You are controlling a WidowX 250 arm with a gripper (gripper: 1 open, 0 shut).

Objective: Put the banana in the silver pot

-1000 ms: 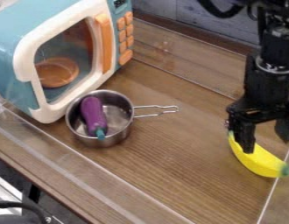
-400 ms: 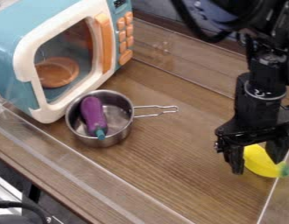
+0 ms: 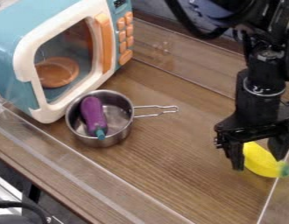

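The yellow banana lies on the wooden table at the right edge, partly hidden behind the gripper's fingers. My gripper points down over it, open, with one black finger on its left and the other at its right; whether the fingers touch it I cannot tell. The silver pot stands left of centre, its wire handle pointing right. A purple eggplant lies inside the pot.
A toy microwave stands at the back left with its door closed and an orange pot inside. A clear plastic wall runs along the table's front edge. Bare wood lies between pot and gripper.
The arm has shifted slightly left and lower, and the open fingers still straddle the banana. The pot and eggplant have not moved.
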